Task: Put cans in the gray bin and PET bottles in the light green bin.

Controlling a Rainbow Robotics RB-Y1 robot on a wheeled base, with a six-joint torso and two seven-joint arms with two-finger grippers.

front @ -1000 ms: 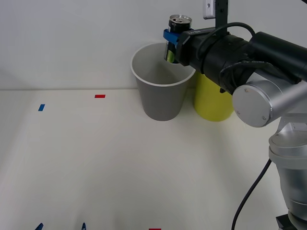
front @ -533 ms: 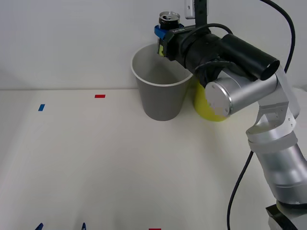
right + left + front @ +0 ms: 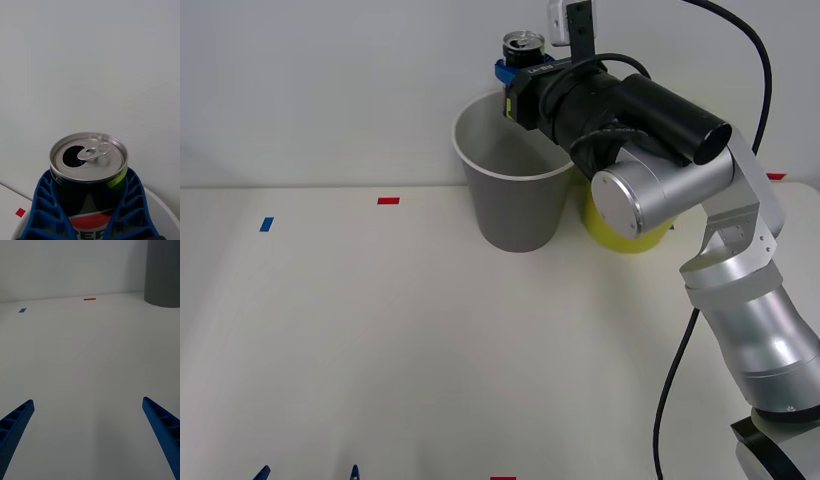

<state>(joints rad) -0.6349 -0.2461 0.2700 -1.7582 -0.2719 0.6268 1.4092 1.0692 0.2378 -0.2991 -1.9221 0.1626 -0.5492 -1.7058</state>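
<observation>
My right gripper [image 3: 517, 82] is shut on the can [image 3: 522, 47], holding it upright above the far rim of the gray bin [image 3: 515, 205]. The right wrist view shows the can [image 3: 89, 165] with its silver top and pull-tab between my blue fingers [image 3: 41, 210], the bin's white rim just beyond. The light green bin [image 3: 625, 225] stands right of the gray one, mostly hidden by my right arm. My left gripper [image 3: 88, 435] is open, low over the bare table near its front edge, with the gray bin [image 3: 163, 273] far ahead.
Small tape marks lie on the white table: a red one [image 3: 388, 201] and a blue one [image 3: 266, 225] at the back left, another red one [image 3: 502, 478] at the front edge. A plain wall rises right behind the bins.
The right gripper with the can has come down a little and shifted left, from over the bin's right rim toward its far side. The arm's elbow has swung up and inward.
</observation>
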